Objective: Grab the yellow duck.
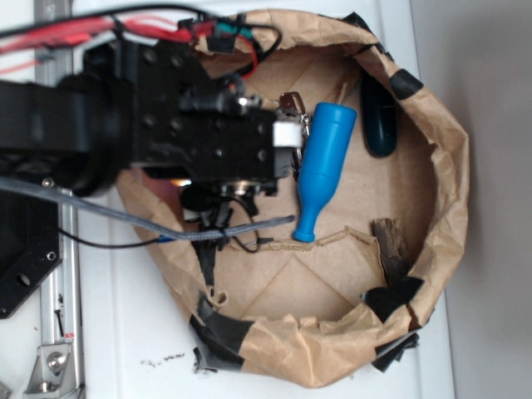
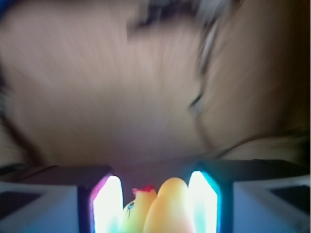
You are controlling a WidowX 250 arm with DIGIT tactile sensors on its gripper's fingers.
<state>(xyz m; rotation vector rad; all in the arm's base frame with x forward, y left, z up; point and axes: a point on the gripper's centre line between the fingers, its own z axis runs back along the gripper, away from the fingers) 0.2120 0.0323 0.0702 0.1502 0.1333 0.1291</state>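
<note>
Between the lit pads at 6 o'clock, the yellow duck (image 2: 163, 208) sits clamped in the claw (image 2: 155, 206). Its jaws are about half open on it. The grab looks done; only lifting clear remains.

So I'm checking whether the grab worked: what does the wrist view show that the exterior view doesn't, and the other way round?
Only the wrist view shows the yellow duck, sitting between the two glowing fingers of the gripper; they appear to be closed against it, though the picture is blurred. Only the exterior view shows the blue bottle-shaped object, a dark object near the far rim, and the arm, which hides the duck. Both show the brown paper basin.
</note>
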